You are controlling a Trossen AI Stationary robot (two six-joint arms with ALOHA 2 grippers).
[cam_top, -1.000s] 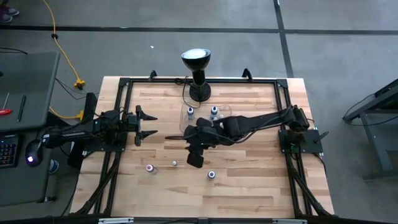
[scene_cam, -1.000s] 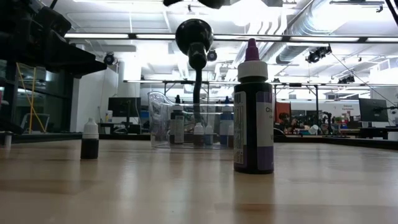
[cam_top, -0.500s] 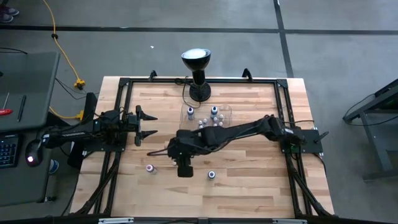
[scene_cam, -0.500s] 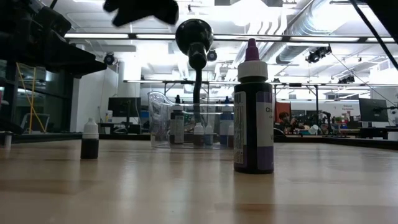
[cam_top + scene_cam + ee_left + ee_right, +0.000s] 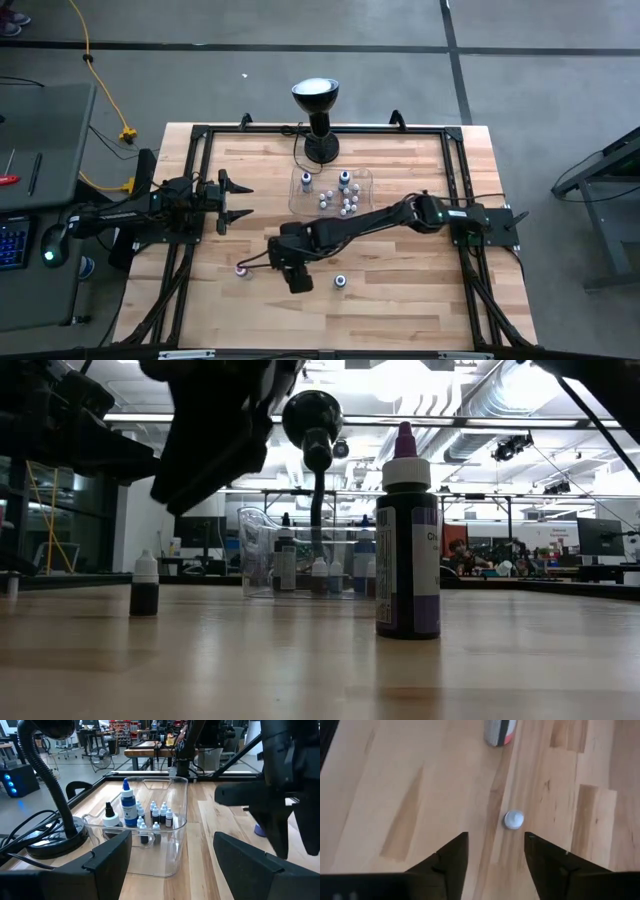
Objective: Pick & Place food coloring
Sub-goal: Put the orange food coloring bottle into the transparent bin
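The right hand [image 5: 492,852] hangs over the front-left area of the counter [image 5: 400,300], fingers apart and empty, directly above a small white-capped food coloring bottle [image 5: 514,819] standing upright. A second loose bottle [image 5: 499,731] stands just beyond it. The clear tray [image 5: 330,190] near the lamp [image 5: 316,115] holds more bottles. The left hand [image 5: 232,200] waits at the left edge, fingers apart.

Handling judgement: bottle is light, rigid, smooth, easily toppled. Grip the body below the cap.
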